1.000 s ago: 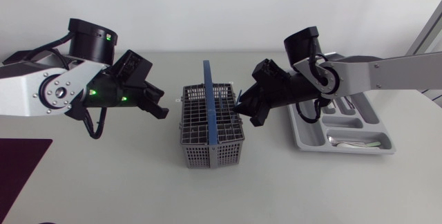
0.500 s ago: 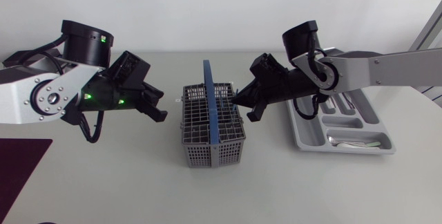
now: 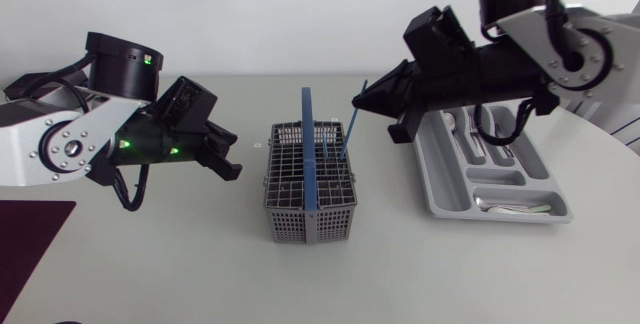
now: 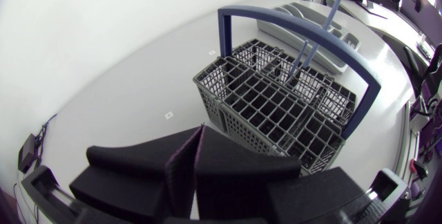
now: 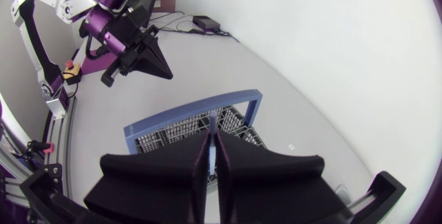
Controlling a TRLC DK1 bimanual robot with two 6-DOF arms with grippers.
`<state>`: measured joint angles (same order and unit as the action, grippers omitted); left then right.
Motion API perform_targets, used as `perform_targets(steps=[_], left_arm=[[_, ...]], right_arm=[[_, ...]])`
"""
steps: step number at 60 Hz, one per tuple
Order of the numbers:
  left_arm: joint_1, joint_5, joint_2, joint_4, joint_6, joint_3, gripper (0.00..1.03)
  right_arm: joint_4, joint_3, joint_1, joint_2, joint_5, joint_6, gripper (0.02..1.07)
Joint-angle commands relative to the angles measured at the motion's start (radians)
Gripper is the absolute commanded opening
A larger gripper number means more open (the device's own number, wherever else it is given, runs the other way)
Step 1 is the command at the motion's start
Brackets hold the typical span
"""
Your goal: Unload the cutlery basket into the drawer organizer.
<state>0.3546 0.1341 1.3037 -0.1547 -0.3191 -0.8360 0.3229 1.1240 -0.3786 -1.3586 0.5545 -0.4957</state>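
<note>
Head view: right jaws, clamping blue utensil (image 3: 352, 129), risen above basket (image 3: 290, 226); left jaws closed, empty

Left tool (image 3: 232, 156) pressed closed, low, right tool (image 3: 362, 100) higher, clamping blue utensil (image 3: 349, 132)

head: overhead, looking down on table (image 3: 150, 264) | left wrist: close, facing basket (image 4: 214, 110) | right wrist: above basket | shared: basket

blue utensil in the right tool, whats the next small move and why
Probably lift a little higher, straight up. The right tool is shut on the blue utensil, whose lower end sits inside the basket next to its upright handle. Swinging toward the organizer now might catch the grid or handle.
</note>
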Motion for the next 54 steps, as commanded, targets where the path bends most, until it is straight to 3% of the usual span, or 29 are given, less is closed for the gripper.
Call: perform_targets(steps=[1, 9, 26, 37, 54], left_arm=[[0.015, 0.009, -0.024, 0.01, -0.023, 0.031, 0.25], [0.02, 0.009, -0.032, 0.01, -0.025, 0.037, 0.25], [0.037, 0.009, -0.05, 0.0, -0.028, 0.04, 0.25], [0.05, 0.009, -0.058, -0.005, -0.028, 0.043, 0.25], [0.058, 0.007, -0.06, -0.005, -0.028, 0.051, 0.25]], right_arm=[[0.042, 0.033, 0.003, 0.053, 0.001, 0.032, 0.07], [0.131, 0.06, 0.05, 0.111, 0.032, 0.032, 0.07], [0.479, 0.175, 0.365, 0.039, 0.096, -0.135, 0.07], [0.538, 0.201, 0.495, -0.076, 0.099, -0.187, 0.07], [0.59, 0.304, 0.583, -0.31, 0.099, -0.193, 0.07]])
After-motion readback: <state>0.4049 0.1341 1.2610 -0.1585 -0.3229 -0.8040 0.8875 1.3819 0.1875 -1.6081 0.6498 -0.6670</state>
